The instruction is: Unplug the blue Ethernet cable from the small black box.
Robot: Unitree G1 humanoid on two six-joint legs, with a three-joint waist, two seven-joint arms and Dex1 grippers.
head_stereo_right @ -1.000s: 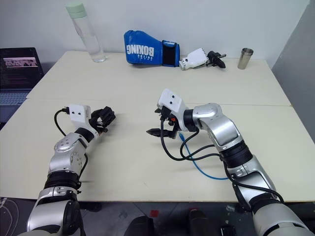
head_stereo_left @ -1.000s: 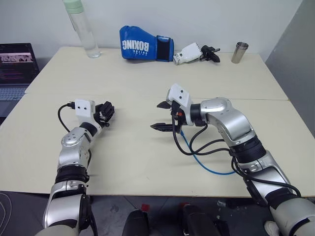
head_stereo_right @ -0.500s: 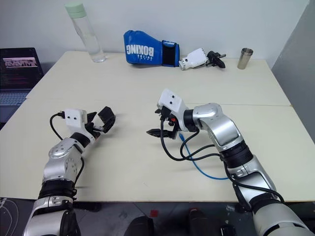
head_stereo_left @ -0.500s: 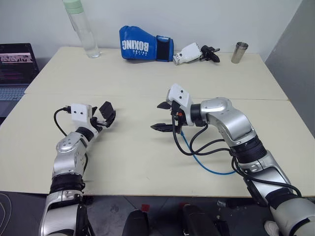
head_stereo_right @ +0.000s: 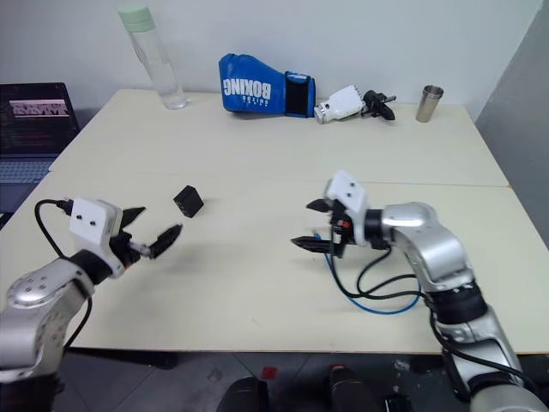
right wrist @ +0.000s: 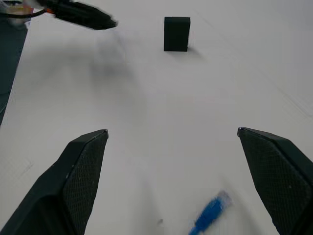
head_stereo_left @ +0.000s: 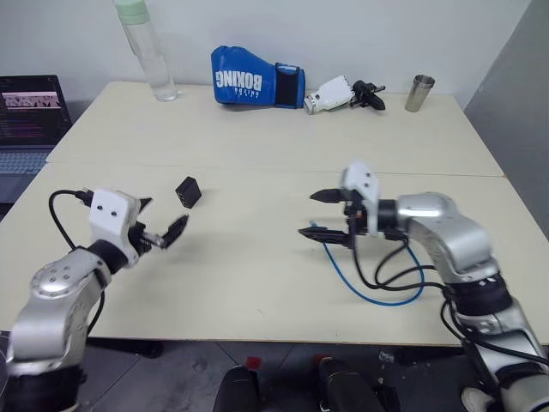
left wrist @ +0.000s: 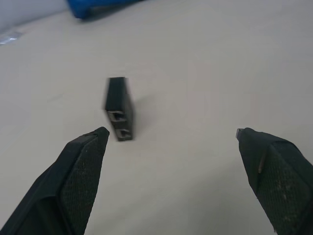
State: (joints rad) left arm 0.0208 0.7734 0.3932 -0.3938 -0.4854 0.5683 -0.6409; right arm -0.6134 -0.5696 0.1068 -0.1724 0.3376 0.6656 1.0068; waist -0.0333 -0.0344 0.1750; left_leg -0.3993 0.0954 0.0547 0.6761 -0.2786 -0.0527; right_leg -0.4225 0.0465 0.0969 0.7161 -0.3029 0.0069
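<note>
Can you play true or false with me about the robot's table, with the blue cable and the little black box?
1. The blue Ethernet cable is plugged into the small black box. False: they lie apart.
2. Both grippers are open. True: left gripper, right gripper.
3. The left gripper holds the box. False: the box stands alone on the table.
4. A blue boxing glove lies at the far side. True.
5. The metal cup is tipped over. False: it stands upright.
</note>
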